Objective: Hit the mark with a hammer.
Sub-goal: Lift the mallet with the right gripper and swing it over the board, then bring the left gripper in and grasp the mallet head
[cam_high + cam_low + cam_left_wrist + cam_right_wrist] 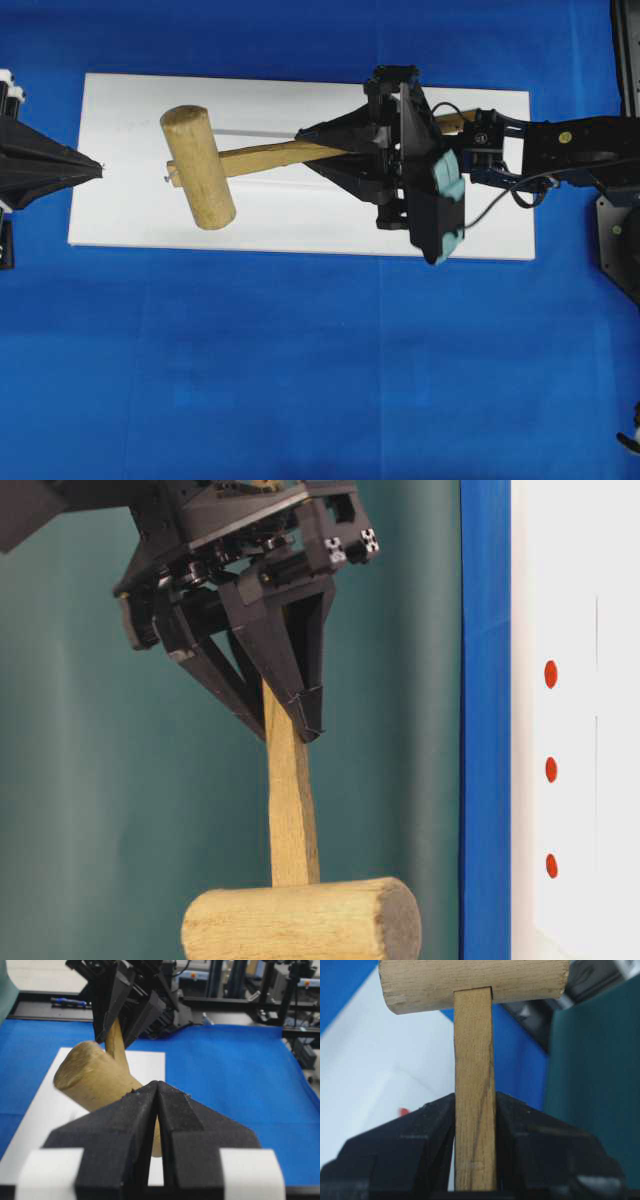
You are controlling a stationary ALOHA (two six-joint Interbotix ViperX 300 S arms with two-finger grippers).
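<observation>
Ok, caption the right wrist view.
Right tool clamped on the hammer handle, head above the white board.

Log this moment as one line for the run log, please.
right gripper: shut on hammer handle | hammer: head raised over white board | left gripper: shut, empty, at board's left edge

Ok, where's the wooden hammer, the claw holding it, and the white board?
Light-brown wooden hammer [198,167]: overhead view, on its thick round head.
Black right claw [285,712]: table-level view, between the fingertips clamped on the handle.
Flat white rectangular board [120,200]: overhead view, a bare patch left of the hammer head.
</observation>
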